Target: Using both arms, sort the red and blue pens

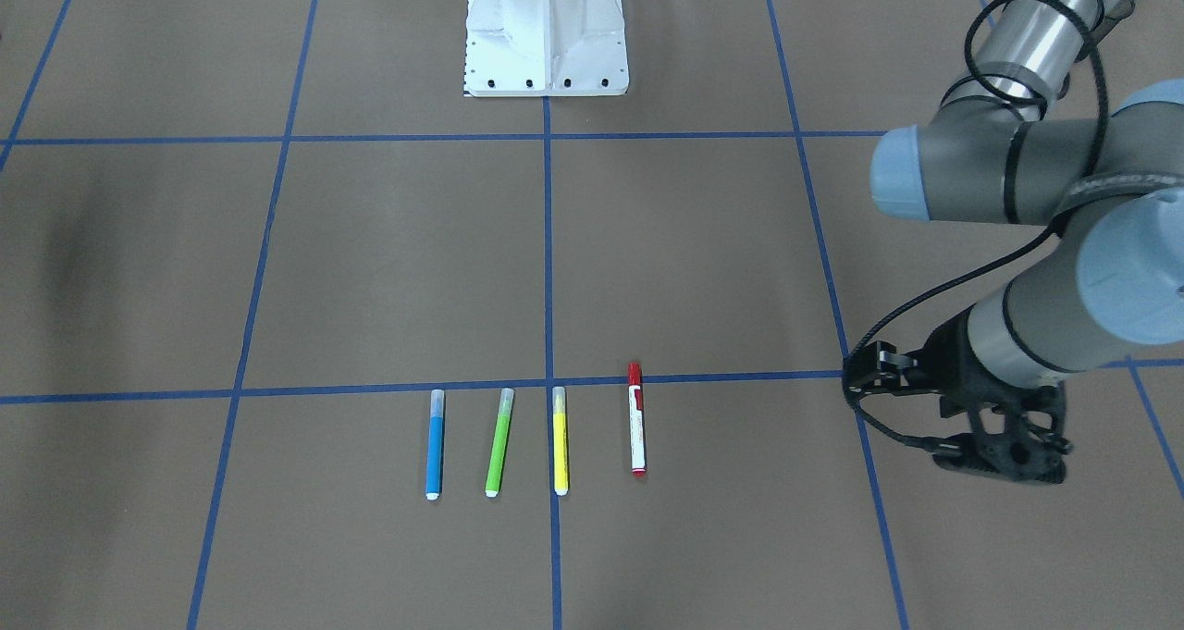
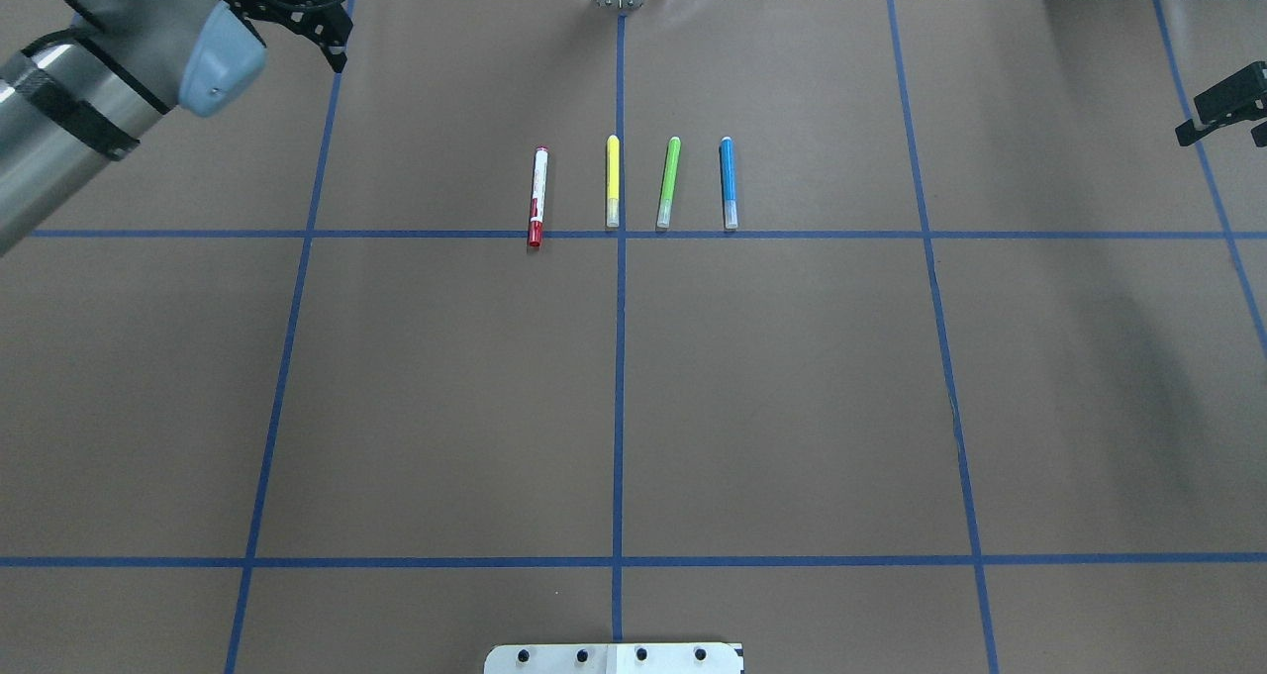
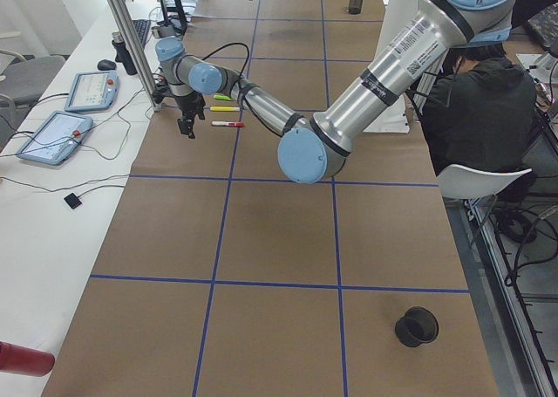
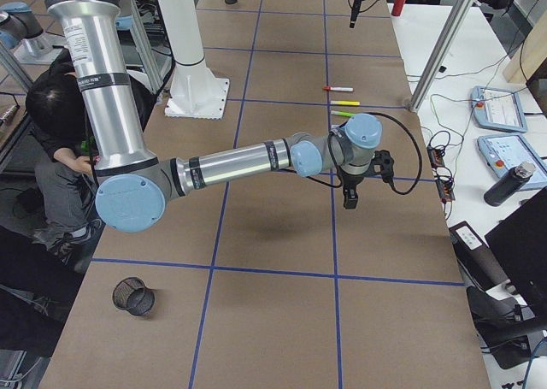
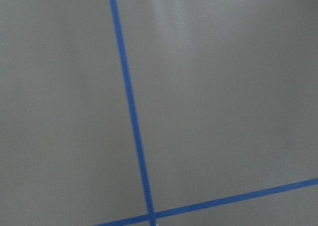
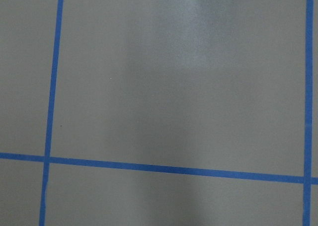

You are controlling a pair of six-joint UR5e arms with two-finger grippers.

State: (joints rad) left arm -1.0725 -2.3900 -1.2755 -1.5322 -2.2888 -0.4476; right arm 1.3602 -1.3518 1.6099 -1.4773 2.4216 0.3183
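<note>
Either side of the slim yellow marker (image 2: 613,181), the white red-capped pen (image 2: 536,196) and bright blue pen (image 2: 729,182) lie untouched, so nothing's sorted yet imo. The black left gripper (image 1: 1004,463) and right gripper (image 2: 1227,110) hang well apart from it, and the fingers are open on both.

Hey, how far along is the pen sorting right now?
Nothing looks done yet: the red pen and the blue pen lie in one row with the yellow marker and green marker between them. Nothing is in hand: the left hand hangs off to the red pen's side and the right hand to the blue pen's, both clear of the row. Both pens are left to pick and sort.
</note>
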